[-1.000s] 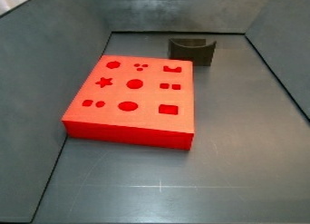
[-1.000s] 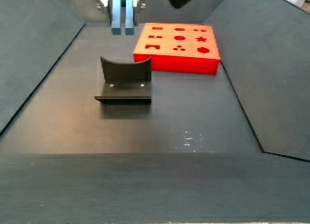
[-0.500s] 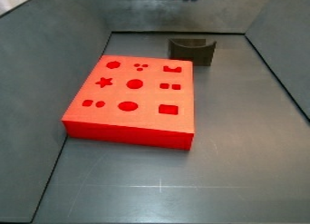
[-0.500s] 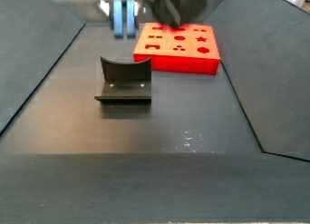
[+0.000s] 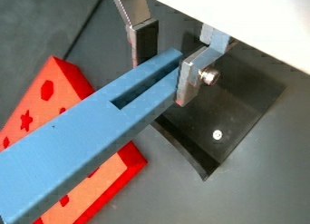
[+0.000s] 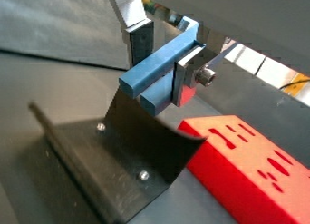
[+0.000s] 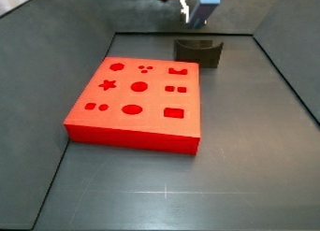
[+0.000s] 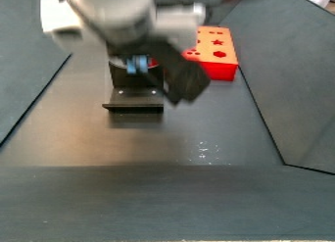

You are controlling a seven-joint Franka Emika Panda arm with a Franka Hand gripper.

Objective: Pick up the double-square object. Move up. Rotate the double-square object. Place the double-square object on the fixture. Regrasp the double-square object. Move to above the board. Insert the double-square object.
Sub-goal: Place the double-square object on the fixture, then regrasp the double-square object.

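From my remote station, the wrist cameras give the nearest look: the gripper (image 5: pixel 169 60) has its fingers (image 5: pixel 194 75) closed on one end of the blue-grey bar (image 5: pixel 85 128), which slants steeply down from between the silver plates. In both wrist views the bar (image 6: pixel 158 72) hangs above the fixture (image 6: pixel 115 164), and I see a gap between the two, so it is not resting on it. The fixture (image 5: pixel 224 123) shows as a dark base plate with screw heads and an upright wall, standing on the grey worktop (image 6: pixel 49 78). Just beside it lies the board (image 6: pixel 248 169), red with dark cut-outs, and the board (image 5: pixel 49 101) also shows under the far end of the bar in a wrist view. Moving out to a side view, the arm's pale body fills the upper frame and a blurred dark shape covers much of the fixture (image 8: pixel 132 101); a sliver of the bar (image 8: pixel 137 65) shows blue over the fixture's upright wall, with the board (image 8: pixel 216 50) behind and partly hidden. In a side view from the opposite end, the board (image 7: pixel 135 102) lies nearest me, its circles, star, squares and rectangle all open, the fixture (image 7: pixel 199 51) stands beyond it near the back wall, and the gripper (image 7: pixel 197 8) sits at the frame's top edge, directly over the fixture; there I can plainly make out the bar hanging down.
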